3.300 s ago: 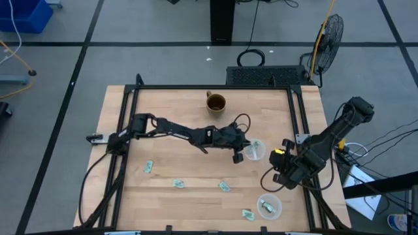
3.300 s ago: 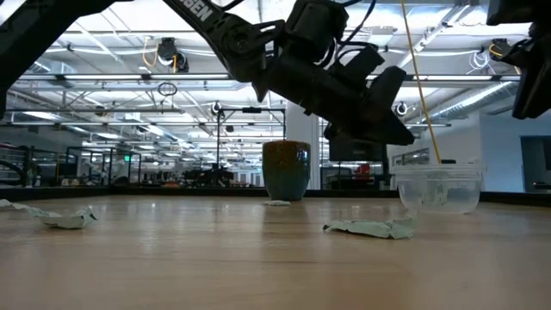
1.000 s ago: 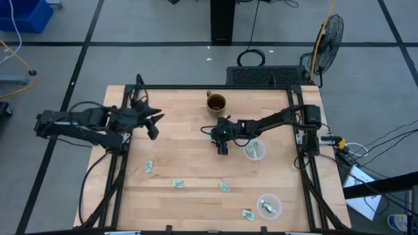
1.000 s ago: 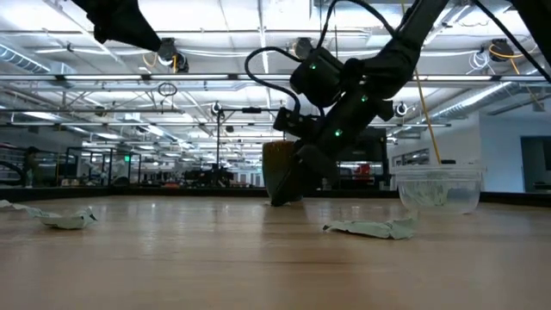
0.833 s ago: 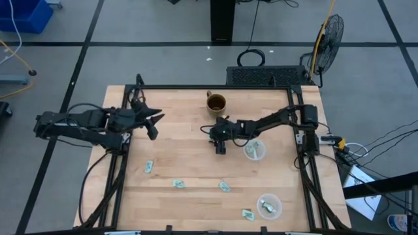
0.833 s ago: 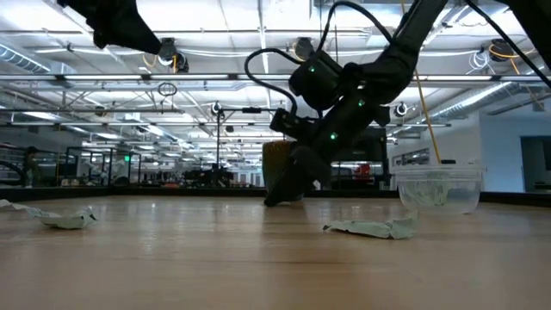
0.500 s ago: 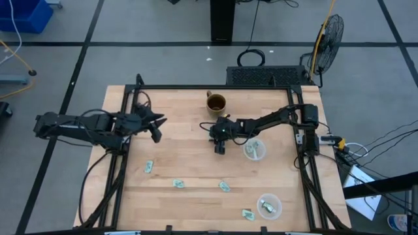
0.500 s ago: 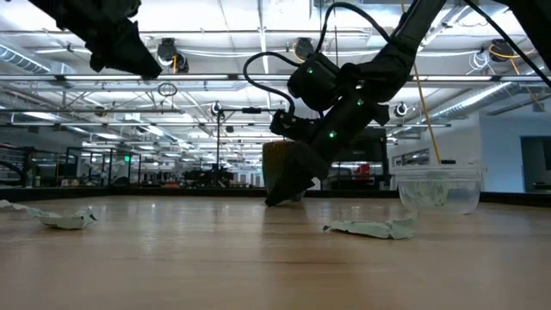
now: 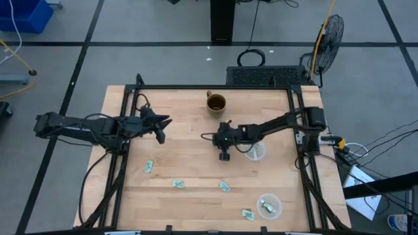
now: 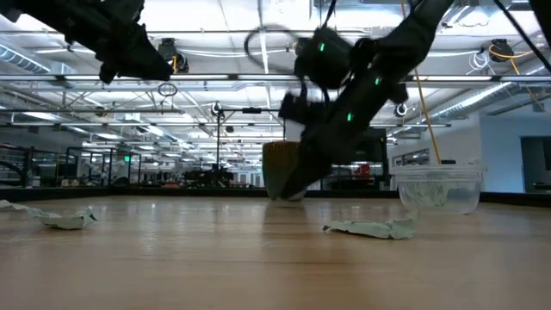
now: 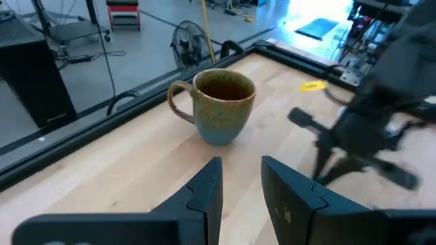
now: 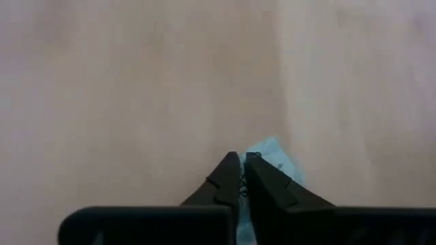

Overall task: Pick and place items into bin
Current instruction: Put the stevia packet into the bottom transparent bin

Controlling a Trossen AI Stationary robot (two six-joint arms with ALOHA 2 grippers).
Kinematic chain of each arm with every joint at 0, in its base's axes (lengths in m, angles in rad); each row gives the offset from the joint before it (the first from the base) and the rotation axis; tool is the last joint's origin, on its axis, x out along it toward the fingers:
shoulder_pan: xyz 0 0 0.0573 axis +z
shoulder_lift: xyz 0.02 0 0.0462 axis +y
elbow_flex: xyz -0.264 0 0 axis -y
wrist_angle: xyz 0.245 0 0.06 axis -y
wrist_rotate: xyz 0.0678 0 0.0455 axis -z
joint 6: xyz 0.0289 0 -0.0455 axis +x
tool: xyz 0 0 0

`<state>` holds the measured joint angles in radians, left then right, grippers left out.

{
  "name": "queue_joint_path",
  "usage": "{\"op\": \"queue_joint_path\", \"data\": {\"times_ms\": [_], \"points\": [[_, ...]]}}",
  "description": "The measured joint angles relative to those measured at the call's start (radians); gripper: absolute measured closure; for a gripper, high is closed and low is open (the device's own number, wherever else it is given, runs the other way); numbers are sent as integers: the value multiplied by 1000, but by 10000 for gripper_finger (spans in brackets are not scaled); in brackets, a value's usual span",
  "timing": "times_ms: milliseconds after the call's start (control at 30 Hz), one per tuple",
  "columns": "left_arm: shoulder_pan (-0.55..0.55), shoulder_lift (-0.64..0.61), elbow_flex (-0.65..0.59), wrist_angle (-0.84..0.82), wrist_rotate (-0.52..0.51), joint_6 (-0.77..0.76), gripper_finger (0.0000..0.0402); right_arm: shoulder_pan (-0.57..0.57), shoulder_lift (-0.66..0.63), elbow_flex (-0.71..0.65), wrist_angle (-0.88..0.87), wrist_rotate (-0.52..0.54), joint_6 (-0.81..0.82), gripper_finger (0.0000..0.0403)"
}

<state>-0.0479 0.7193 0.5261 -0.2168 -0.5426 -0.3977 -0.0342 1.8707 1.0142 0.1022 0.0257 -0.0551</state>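
Observation:
Several tiny pale teal wrapped pieces lie on the wooden table: one (image 9: 149, 166), one (image 9: 177, 184), one (image 9: 225, 187) and one (image 9: 247, 213). Three of them show in the low view (image 10: 372, 228) (image 10: 62, 219). My right gripper (image 9: 224, 155) (image 12: 242, 167) stands mid-table beside a clear cup (image 9: 255, 151), shut on another piece. My left gripper (image 9: 161, 134) (image 11: 242, 173) hovers open over the table's left part, facing the brown mug (image 11: 216, 105). My right gripper pinches a teal wrapped piece between its two fingertips, coming from above and pointing down. A crinkled corner of the piece (image 12: 274, 160) sticks out beside the fingertips. Whether the piece still rests on the table, I cannot tell.
A second clear cup (image 9: 269, 206) near the table's near right corner holds a teal piece. The brown mug (image 9: 216, 103) stands near the far edge. A black frame rail (image 9: 124, 150) runs along the table's sides.
My left gripper has moved toward the table's left, staying open. My right gripper, down by the table near the mug, has shifted toward the table's left and has come down; it is blurred in the low view.

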Motion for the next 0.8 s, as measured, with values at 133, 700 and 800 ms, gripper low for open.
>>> {"op": "queue_joint_path", "data": {"times_ms": [133,700,800], "points": [[0,0,-15,25,8,-2,293,102,-124,2,-105,-4,64,397],[1,0,-25,35,80,3,293,766,-452,-52,-481,-108,626,398],[1,0,-25,35,80,16,293,814,-454,-72,-462,-109,759,398]]}}
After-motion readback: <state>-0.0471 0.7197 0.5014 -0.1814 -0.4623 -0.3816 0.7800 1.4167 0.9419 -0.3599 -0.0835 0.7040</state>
